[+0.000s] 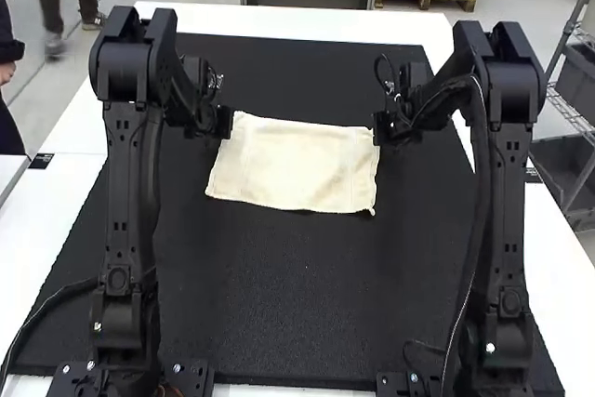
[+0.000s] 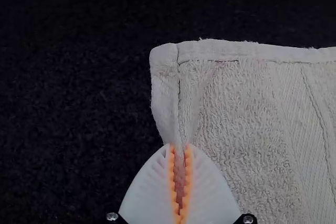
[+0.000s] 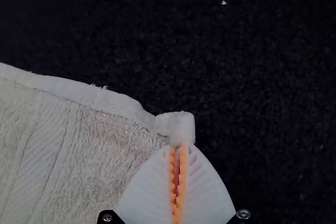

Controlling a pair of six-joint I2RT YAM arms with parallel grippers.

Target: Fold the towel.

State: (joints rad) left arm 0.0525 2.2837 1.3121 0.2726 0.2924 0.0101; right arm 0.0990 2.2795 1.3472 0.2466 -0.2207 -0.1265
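We see the cream towel [image 1: 293, 165] between the two arms, spread into a wide, slightly skewed rectangle over the black mat [image 1: 297, 304], which covers much of the white table [image 1: 70, 169]. The left gripper [image 1: 225, 124] is at the towel's far left corner; in its wrist view we find the white ribbed fingers [image 2: 152, 192] drawn together, the side hem pinched between their orange pads just short of the corner. The right gripper [image 1: 380, 127] is at the far right corner; we note its fingers [image 3: 205, 187] likewise closed, gripping the cloth right at the corner. From this angle we cannot say with certainty whether the towel is one layer or doubled.
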